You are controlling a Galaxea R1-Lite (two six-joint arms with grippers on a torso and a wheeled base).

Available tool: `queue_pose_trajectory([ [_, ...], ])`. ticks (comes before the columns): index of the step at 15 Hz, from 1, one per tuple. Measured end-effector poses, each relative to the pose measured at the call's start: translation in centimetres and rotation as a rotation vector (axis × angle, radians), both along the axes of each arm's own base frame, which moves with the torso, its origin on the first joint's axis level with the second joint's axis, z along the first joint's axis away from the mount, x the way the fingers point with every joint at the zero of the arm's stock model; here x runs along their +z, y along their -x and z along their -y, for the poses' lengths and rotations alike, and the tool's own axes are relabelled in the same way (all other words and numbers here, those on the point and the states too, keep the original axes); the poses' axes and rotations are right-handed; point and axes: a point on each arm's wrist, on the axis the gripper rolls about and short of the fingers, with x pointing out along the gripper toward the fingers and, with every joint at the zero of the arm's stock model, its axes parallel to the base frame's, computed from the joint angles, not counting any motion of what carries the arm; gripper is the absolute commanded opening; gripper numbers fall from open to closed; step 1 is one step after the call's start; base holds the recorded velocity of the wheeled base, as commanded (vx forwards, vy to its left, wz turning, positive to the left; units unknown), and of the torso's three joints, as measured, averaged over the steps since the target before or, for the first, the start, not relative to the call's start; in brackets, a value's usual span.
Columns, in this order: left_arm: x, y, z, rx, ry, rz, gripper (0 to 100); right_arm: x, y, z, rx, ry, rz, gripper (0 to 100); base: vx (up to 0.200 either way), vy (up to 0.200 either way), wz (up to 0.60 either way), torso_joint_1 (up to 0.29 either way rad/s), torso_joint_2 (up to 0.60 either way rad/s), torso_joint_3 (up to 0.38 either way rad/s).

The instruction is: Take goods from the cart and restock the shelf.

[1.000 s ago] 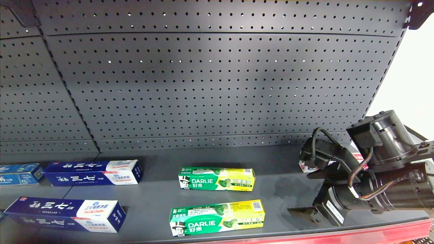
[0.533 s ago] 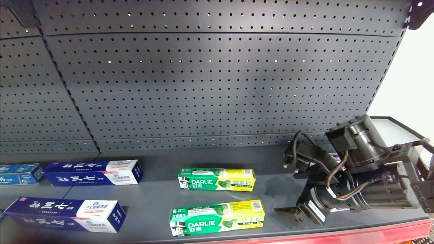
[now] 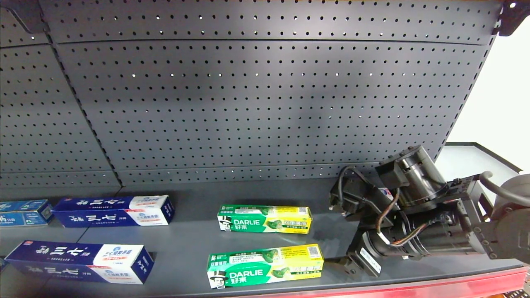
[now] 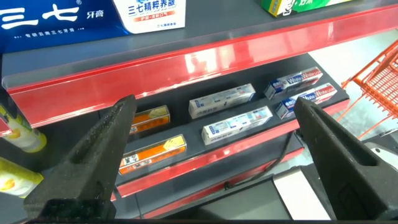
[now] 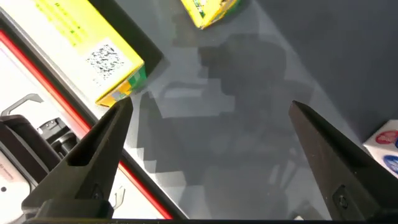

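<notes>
— What differs from a second ago?
— The right claw (image 5: 211,107) has slid along the shelf (image 3: 190,244) toward 9 o'clock. Its lower finger now lies just beside the yellow end of the front green-and-yellow box (image 3: 265,265), at that box's 3 o'clock. The boxes themselves lie as before.
— Is it carrying anything?
— No. Its jaws are spread wide, with bare shelf between them. The left claw (image 4: 216,104) is spread wide too and holds nothing. It hangs before the lower shelves (image 4: 186,127), with the red cart (image 4: 376,74) beside them.
— And the goods?
— A white-and-red box (image 3: 387,193) lies at the back of the shelf at 3 o'clock, mostly hidden by the right arm. The rear green-and-yellow box (image 3: 264,218) lies at 6 o'clock, behind the front one. The rear blue box (image 3: 114,211) and the front blue box (image 3: 78,261) lie at 8 o'clock.
— Anything in the way?
— The front green-and-yellow box, directly at 9 o'clock from that lower finger.
</notes>
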Motion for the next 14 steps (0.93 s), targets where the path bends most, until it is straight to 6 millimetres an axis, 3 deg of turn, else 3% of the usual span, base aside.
queue_pose_trajectory([
  [14, 0.00, 0.01, 0.00, 0.000, 0.001, 0.000, 100, -0.37, 0.09, -0.60, 0.026, -0.003, -0.012, 100, 0.000, 0.000, 0.00, 0.000, 0.00, 0.000],
])
